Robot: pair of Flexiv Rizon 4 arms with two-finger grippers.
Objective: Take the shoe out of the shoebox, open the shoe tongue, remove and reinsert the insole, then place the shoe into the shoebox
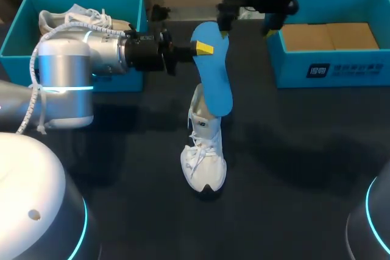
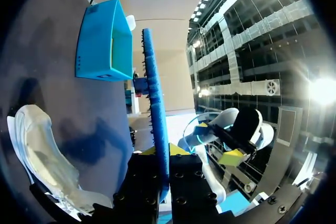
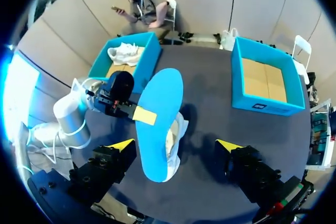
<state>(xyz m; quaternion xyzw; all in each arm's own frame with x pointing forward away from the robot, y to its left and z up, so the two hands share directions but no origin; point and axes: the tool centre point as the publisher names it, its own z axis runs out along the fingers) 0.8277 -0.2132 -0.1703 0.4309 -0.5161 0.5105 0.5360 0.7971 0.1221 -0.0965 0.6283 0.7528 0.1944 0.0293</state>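
Left pincer [image 1: 204, 47]: clenched on the blue insole [image 1: 214, 77], one finger on each face, near its far end. The insole is held roughly level over the middle of the bench [image 1: 292, 168]. Its near end is high above the white shoe [image 1: 204, 162], clear of it. The shoe rests at the bench centre, toe toward the front edge. Right pincer [image 1: 246, 31]: spread wide, grasping nothing, above the insole's far end. An open shoebox [image 1: 341, 68] sits at the back-right corner.

Blue insole [image 1: 217, 80], white shoe [image 1: 204, 162]
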